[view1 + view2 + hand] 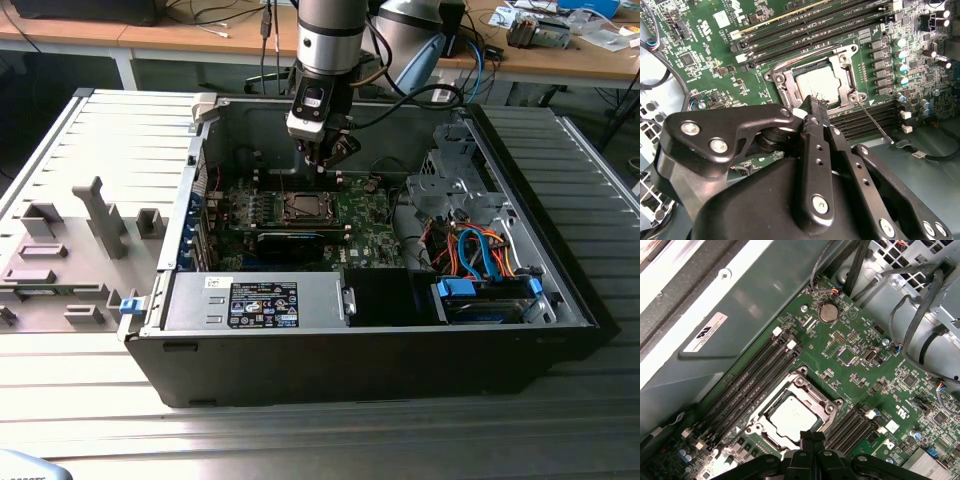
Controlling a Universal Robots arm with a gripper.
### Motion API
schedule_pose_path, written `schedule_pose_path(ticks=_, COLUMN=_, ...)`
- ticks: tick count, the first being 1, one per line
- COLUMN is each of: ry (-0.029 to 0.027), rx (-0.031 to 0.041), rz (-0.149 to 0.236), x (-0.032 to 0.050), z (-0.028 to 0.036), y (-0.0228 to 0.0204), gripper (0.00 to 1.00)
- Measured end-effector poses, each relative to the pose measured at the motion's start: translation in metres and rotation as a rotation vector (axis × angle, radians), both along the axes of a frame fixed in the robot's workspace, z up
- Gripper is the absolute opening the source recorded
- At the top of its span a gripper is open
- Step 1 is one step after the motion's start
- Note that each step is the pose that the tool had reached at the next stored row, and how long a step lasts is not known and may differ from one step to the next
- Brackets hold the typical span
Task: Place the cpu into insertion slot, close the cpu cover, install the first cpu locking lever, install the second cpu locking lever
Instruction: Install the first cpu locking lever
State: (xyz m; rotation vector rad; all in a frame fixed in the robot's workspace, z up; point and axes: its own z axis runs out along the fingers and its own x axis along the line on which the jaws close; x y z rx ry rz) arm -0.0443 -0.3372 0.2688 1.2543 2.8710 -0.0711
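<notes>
Claw [814, 104] clenched, gripping nothing, hovering. Just beneath its tips: cpu [790, 417] seated in insertion slot [303, 207], cpu cover [781, 84] lying flat around it, thin lever [874, 121] jutting out alongside.

Exterior view is looking down from well back into the open case [380, 350]. Both wrist views are peering close past the gripper [810, 102] [810, 436] onto the board [705, 45] [860, 340], sharing the cpu [816, 82] [791, 416].
</notes>
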Motion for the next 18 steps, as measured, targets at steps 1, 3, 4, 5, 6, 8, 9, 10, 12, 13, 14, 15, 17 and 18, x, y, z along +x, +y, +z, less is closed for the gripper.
schedule_pose_path(ticks=1, ry=0.0, rx=0.0, rz=0.001, x=0.0, z=0.0, y=0.0, gripper=0.11)
schedule_pose_path(ticks=3, ry=0.0, rx=0.0, rz=0.005, x=0.0, z=0.0, y=0.0, gripper=0.11)
schedule_pose_path(ticks=4, ry=0.0001, rx=-0.0001, rz=0.006, x=0.0, z=0.0001, y=0.0, gripper=0.11)
schedule_pose_path(ticks=5, ry=0.0001, rx=-0.0001, rz=0.007, x=0.0, z=0.0001, y=0.0, gripper=0.11)
schedule_pose_path(ticks=6, ry=0.0, rx=-0.0001, rz=0.008, x=0.0, z=0.0001, y=0.0, gripper=0.11)
schedule_pose_path(ticks=8, ry=0.0001, rx=0.0, rz=0.01, x=0.0, z=0.0002, y=0.0, gripper=0.11)
schedule_pose_path(ticks=9, ry=0.0, rx=0.0, rz=0.012, x=0.0, z=0.0002, y=0.0, gripper=0.11)
schedule_pose_path(ticks=10, ry=0.0, rx=0.0, rz=0.013, x=0.0, z=0.0002, y=0.0, gripper=0.11)
schedule_pose_path(ticks=12, ry=0.0, rx=0.0, rz=0.016, x=0.0, z=0.0003, y=0.0, gripper=0.11)
schedule_pose_path(ticks=13, ry=0.0, rx=0.0, rz=0.017, x=0.0, z=0.0003, y=0.0, gripper=0.11)
schedule_pose_path(ticks=14, ry=0.0, rx=-0.0001, rz=0.019, x=0.0, z=0.0003, y=0.0, gripper=0.11)
schedule_pose_path(ticks=15, ry=0.0, rx=0.0, rz=0.02, x=0.0, z=0.0003, y=0.0, gripper=0.11)
schedule_pose_path(ticks=17, ry=0.0001, rx=-0.0001, rz=0.023, x=0.0, z=0.0004, y=0.0, gripper=0.11)
schedule_pose_path(ticks=18, ry=0.0, rx=-0.0001, rz=0.024, x=0.0, z=0.0004, y=0.0, gripper=0.11)
